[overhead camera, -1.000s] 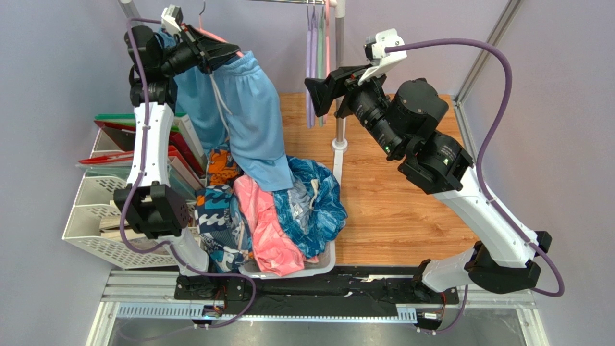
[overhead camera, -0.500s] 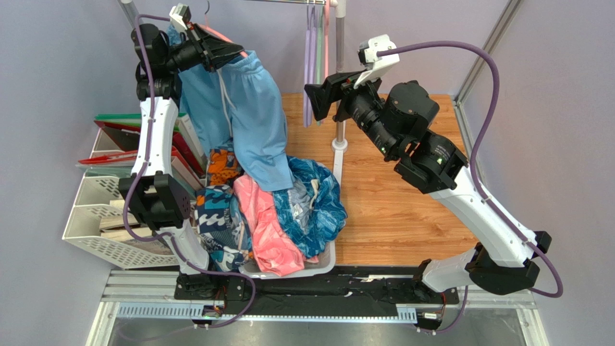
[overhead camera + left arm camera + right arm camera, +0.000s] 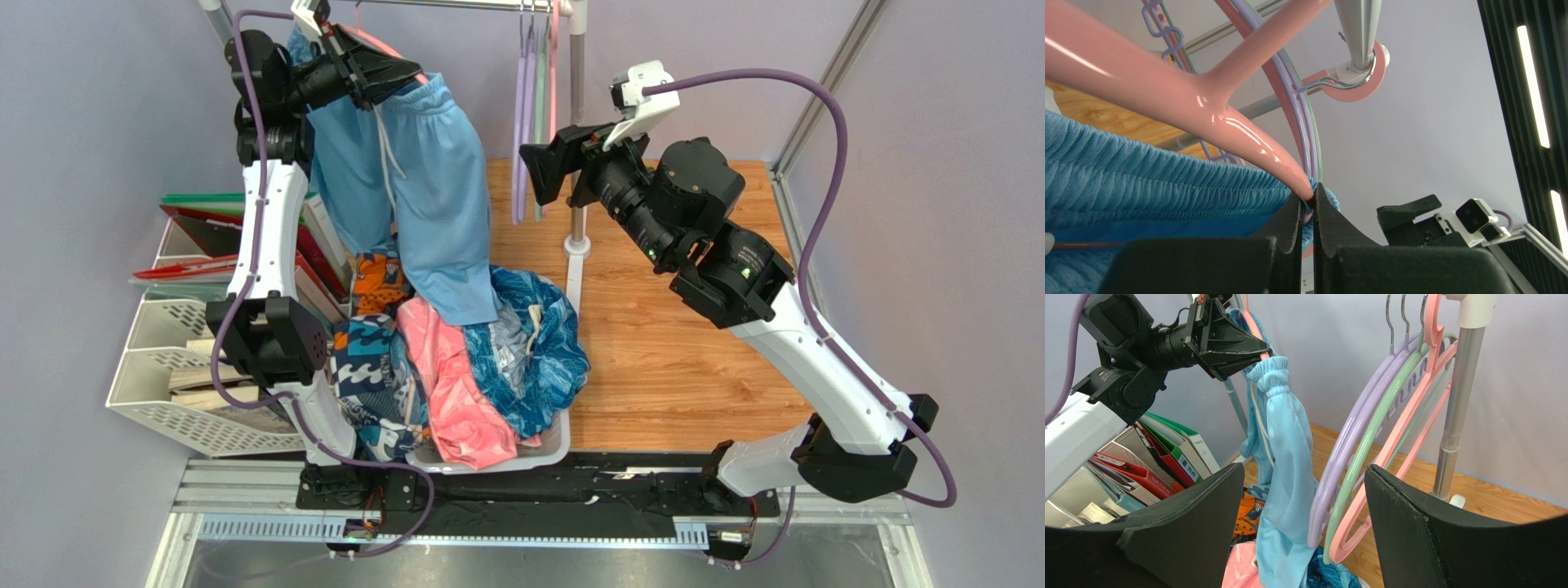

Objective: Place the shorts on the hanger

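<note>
Top external | left end effector (image 3: 407, 79) clamps hanger (image 3: 1198, 104), lifted higher | right end effector (image 3: 534, 169) open

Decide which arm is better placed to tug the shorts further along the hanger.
Right, probably: the right fingers are open, empty and face the shorts, while the left fingers are shut on the hanger.

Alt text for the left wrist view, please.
The left tool is clamped shut on the salmon-pink hanger and the gathered waistband of the blue shorts. Behind, purple hangers hang beside a grey pole against a pale wall.
</note>
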You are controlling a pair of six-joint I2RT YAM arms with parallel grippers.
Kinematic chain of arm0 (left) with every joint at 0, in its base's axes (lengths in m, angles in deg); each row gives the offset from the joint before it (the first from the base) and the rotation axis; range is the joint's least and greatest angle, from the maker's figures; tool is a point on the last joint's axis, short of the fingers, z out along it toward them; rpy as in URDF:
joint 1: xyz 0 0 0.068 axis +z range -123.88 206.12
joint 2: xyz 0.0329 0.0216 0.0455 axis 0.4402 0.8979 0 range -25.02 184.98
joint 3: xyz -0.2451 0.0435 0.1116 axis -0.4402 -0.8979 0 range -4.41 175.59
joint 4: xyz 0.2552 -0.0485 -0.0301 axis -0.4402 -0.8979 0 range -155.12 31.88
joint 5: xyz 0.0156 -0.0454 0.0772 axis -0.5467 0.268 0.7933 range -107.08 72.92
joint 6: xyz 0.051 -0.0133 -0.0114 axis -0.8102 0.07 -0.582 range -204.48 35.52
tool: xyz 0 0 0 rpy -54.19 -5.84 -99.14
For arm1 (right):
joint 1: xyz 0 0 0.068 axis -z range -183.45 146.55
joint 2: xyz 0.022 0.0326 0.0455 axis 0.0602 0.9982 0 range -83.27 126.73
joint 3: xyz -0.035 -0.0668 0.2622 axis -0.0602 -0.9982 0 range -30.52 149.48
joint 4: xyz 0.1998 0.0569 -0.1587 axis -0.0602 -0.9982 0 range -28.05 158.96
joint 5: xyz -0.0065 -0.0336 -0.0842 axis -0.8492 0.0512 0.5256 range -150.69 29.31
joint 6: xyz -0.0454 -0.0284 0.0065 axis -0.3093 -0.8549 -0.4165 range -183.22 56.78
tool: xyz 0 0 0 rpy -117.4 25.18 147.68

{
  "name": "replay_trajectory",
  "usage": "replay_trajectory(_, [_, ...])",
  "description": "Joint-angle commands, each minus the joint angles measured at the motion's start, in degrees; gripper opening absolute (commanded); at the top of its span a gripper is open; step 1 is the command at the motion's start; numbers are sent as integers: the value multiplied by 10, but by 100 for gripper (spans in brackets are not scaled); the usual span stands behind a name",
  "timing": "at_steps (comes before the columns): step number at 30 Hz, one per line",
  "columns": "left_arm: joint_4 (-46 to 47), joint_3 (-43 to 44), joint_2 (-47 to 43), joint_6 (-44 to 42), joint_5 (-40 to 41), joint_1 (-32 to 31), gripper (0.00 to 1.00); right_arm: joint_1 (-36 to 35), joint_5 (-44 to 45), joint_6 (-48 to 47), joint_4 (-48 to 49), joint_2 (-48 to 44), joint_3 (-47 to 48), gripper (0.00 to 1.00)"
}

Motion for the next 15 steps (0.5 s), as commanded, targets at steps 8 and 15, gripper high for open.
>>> replay_trajectory(8, [51,11,17,29,18,11,0,15,-10,14,20,-14,-10,76])
replay_trajectory(15, [74,-15,14,45,24,27,7,20,-13,19,20,-18,-23,75])
